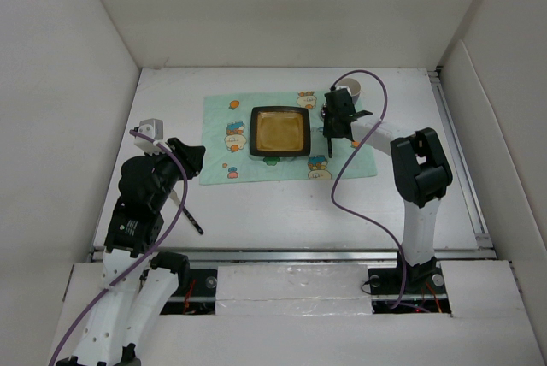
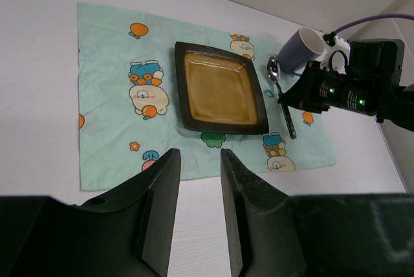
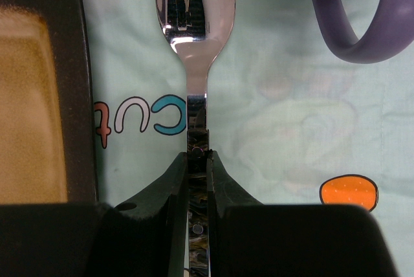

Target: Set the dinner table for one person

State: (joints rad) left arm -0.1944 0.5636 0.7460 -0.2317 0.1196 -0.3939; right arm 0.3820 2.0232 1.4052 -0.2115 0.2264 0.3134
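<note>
Tabletop [image 1: 282,203], white and walled on three sides, carries a mint-green placemat [image 1: 224,118] at its far middle. A dark square plate [image 1: 279,132] sits at the placemat's centre. A spoon [image 3: 194,44] lies just right of it, and a purple mug [image 2: 301,47] stands at the far right corner. The right hand [image 3: 197,160] is clamped on the spoon's handle. The left hand [image 2: 198,157] hangs near the placemat's left edge, fingers apart. A thin dark utensil [image 1: 188,215] lies on the tabletop toward its near left.

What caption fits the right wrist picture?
Right gripper pinches a shiny metal spoon on the mint-green placemat, between square brown plate and purple mug.
</note>
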